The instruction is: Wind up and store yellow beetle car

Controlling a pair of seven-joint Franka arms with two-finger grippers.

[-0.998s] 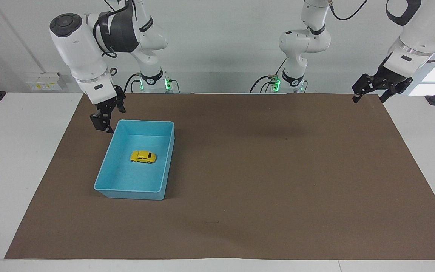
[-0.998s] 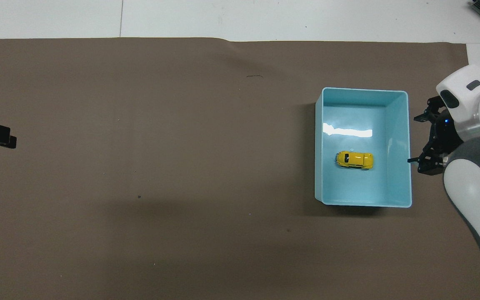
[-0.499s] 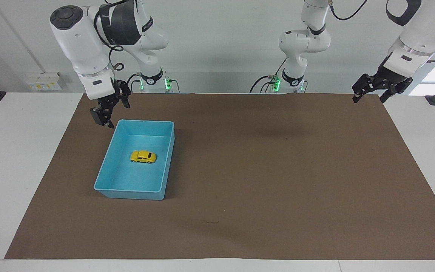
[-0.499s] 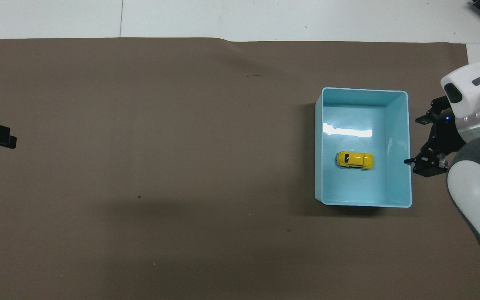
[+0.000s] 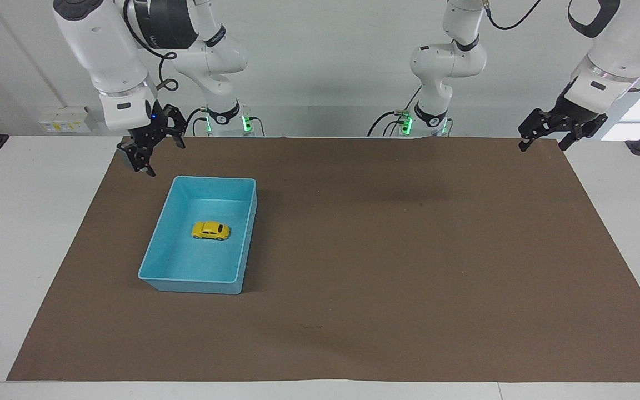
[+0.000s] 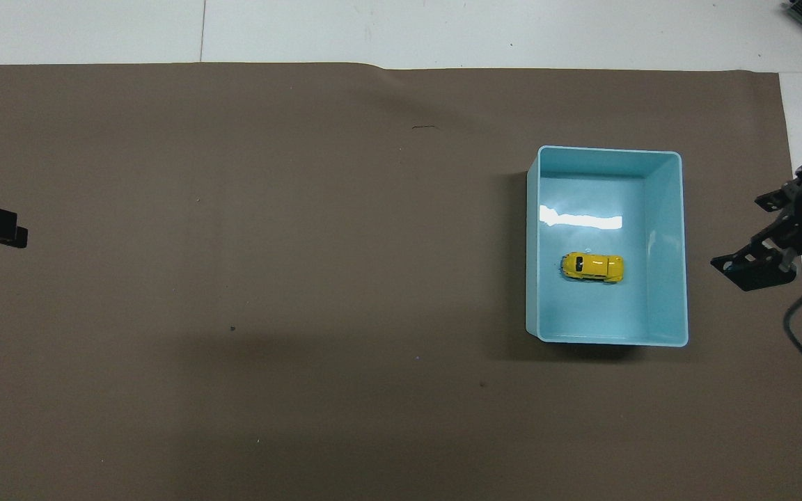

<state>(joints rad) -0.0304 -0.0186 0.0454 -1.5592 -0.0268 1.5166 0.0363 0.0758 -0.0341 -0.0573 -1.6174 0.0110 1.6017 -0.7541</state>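
You see the car [image 5: 210,230] sitting in the bin [image 5: 156,246], both grippers, right [image 5: 152,151] and left [image 5: 542,140], spread apart, empty.

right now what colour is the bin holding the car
Light blue bin; clearest in the overhead view.

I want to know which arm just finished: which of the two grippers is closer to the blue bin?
The right gripper, open, over the mat beside the light blue bin holding the yellow beetle car. The left gripper waits open at the other end.
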